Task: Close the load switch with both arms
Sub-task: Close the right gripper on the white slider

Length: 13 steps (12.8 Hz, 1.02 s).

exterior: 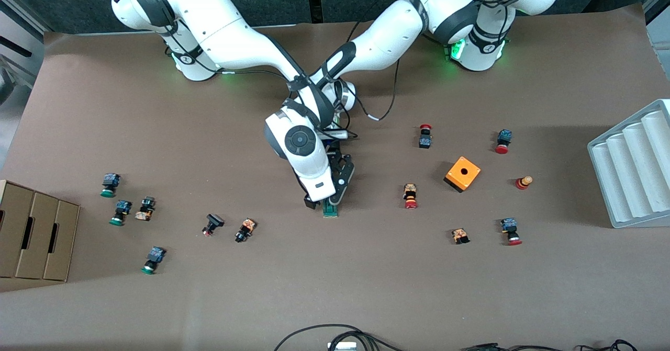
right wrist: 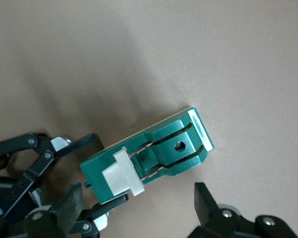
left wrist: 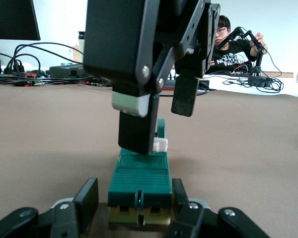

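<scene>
Load switch [right wrist: 154,158] looks light and rigid; my left gripper [left wrist: 139,208] is part open around its end. My right gripper [left wrist: 159,126] hangs spread over the white handle [right wrist: 121,173], probably the part to push.

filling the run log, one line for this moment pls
left pincer: part open around load switch, on table | right pincer: open, one finger at white handle | switch: not yet closed

Brown table [exterior: 366,288], matte covering. Load switch [exterior: 330,210] lies near the centre. Scattered push buttons: green-capped [exterior: 109,184] toward the right arm's end, red-capped [exterior: 503,141] toward the left arm's end. Orange box [exterior: 462,173] among the latter. Cardboard box [exterior: 34,230] and white ribbed tray [exterior: 633,165] at the end edges.
</scene>
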Each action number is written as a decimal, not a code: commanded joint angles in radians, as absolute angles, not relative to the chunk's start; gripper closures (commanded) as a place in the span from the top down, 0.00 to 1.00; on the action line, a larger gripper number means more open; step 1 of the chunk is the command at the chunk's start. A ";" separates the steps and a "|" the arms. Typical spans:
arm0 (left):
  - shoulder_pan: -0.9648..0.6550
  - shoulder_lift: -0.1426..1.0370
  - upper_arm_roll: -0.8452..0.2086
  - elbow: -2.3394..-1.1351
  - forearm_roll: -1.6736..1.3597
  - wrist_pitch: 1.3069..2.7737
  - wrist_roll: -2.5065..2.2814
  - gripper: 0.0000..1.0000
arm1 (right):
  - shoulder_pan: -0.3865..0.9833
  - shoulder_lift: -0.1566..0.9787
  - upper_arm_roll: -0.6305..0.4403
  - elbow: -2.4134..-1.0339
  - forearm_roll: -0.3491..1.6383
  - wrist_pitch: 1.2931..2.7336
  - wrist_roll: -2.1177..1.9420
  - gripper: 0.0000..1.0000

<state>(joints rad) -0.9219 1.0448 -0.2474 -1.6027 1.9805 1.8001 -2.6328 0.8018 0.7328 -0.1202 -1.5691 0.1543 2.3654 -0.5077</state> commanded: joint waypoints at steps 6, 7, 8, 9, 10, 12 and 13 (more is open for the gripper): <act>-0.937 1.062 -0.221 -1.609 1.991 1.789 -2.652 0.65 | 0.813 0.764 -0.130 -1.568 0.133 2.433 -0.509 1.00; -0.937 1.062 -0.221 -1.608 1.991 1.789 -2.652 0.65 | 0.813 0.765 -0.130 -1.568 0.133 2.434 -0.509 1.00; -0.937 1.062 -0.221 -1.608 1.991 1.789 -2.652 0.65 | 0.813 0.765 -0.130 -1.566 0.133 2.434 -0.509 0.99; -0.937 1.062 -0.221 -1.609 1.991 1.789 -2.652 0.65 | 0.813 0.765 -0.130 -1.566 0.133 2.439 -0.509 0.99; -0.937 1.062 -0.221 -1.608 1.991 1.789 -2.652 0.65 | 0.813 0.768 -0.130 -1.566 0.133 2.445 -0.509 0.99; -0.939 1.062 -0.221 -1.609 1.991 1.789 -2.652 0.65 | 0.813 0.772 -0.130 -1.563 0.133 2.447 -0.511 0.94; -0.939 1.060 -0.221 -1.609 1.990 1.789 -2.652 0.65 | 0.811 0.772 -0.130 -1.562 0.133 2.447 -0.512 0.89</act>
<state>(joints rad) -0.9266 1.0448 -0.2382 -1.6039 1.9812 1.8001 -2.6330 0.8025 0.7608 -0.1203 -1.5710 0.1510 2.4235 -0.5113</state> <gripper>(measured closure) 0.352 0.053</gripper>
